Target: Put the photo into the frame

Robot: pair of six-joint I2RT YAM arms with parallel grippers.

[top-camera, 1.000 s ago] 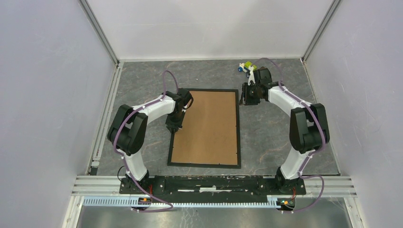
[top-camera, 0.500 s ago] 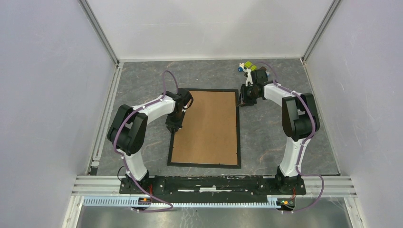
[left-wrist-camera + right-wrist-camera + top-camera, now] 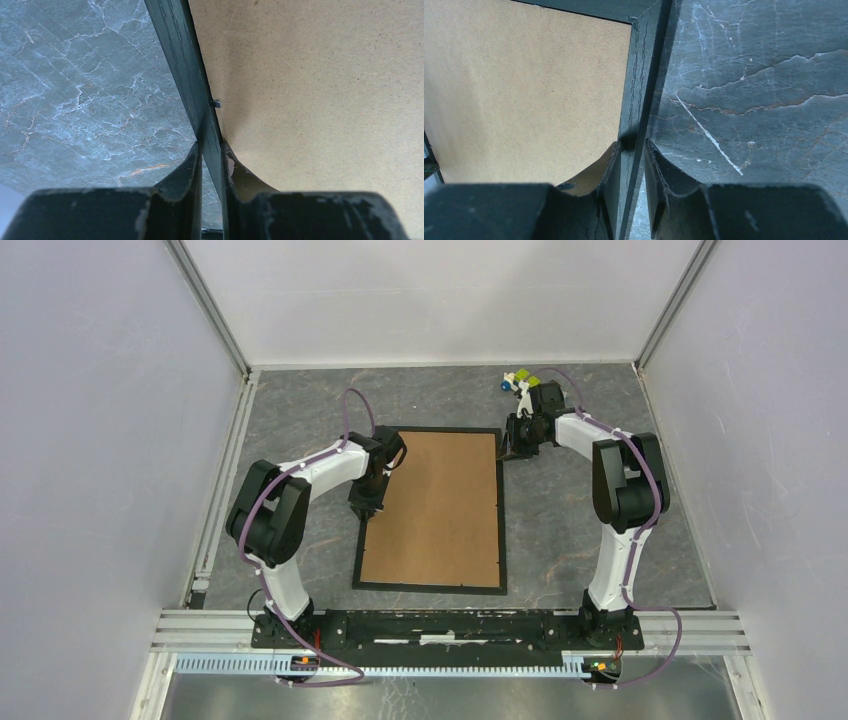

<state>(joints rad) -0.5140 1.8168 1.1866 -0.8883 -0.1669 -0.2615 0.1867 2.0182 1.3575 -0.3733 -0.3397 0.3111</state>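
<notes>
The black frame (image 3: 430, 586) lies flat mid-table with the brown backing board (image 3: 432, 505) filling it. The photo is not in view. My left gripper (image 3: 364, 508) is on the frame's left rail about halfway down; in the left wrist view the rail (image 3: 187, 65) runs between the fingers and my gripper (image 3: 210, 150) is shut on it. My right gripper (image 3: 512, 452) is at the right rail just below the top right corner; in the right wrist view the rail (image 3: 639, 75) sits between the fingers and my gripper (image 3: 630, 147) is closed round it.
A small toy of green, white and blue pieces (image 3: 520, 381) lies at the back, just behind the right arm. White walls close off the back and both sides. The black base rail (image 3: 440, 625) runs along the near edge.
My right gripper has moved back and left and come down onto the frame's right rail near the top corner. The left arm and the frame have not moved.
</notes>
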